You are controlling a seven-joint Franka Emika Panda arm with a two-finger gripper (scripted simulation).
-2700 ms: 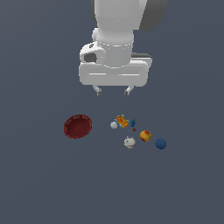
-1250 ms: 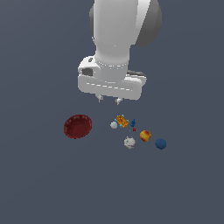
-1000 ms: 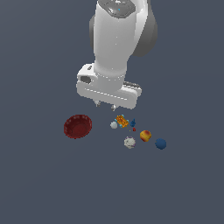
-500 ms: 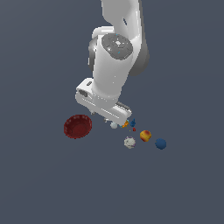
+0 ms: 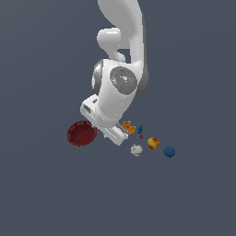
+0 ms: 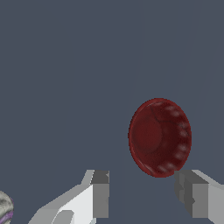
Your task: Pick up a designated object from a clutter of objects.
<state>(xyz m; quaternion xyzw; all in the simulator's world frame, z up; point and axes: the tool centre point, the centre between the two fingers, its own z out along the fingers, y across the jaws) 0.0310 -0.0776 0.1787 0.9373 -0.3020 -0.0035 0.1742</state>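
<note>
Flat grey-blue ground [image 5: 41, 193] fills everything I can see, with no edges or walls. On it, at the exterior view's left, lies the dark red bowl [image 5: 81, 133], round, textured, much bigger than anything else. My arm [image 5: 117, 90] hangs over the middle of the scene, and its wrist end sits just beside the bowl's rim on the exterior view's right; whether they touch I cannot tell from there.

From the wrist view the claw [image 6: 146, 194] is released: both fingers [image 6: 100, 194] stand wide apart with nothing between them. The bowl [image 6: 159, 137] lies beyond the fingertips, closer to one finger than the other, its rim meeting the nearer fingertip in the view, its hollow facing the camera.

The clutter runs off toward the exterior view's right: an orange box [image 5: 128, 127] partly behind the wrist, a tiny blue piece [image 5: 140, 129], a whitish speckled lump [image 5: 136, 150], a red-yellow ball [image 5: 153, 143] and a blue ball [image 5: 169, 151].
</note>
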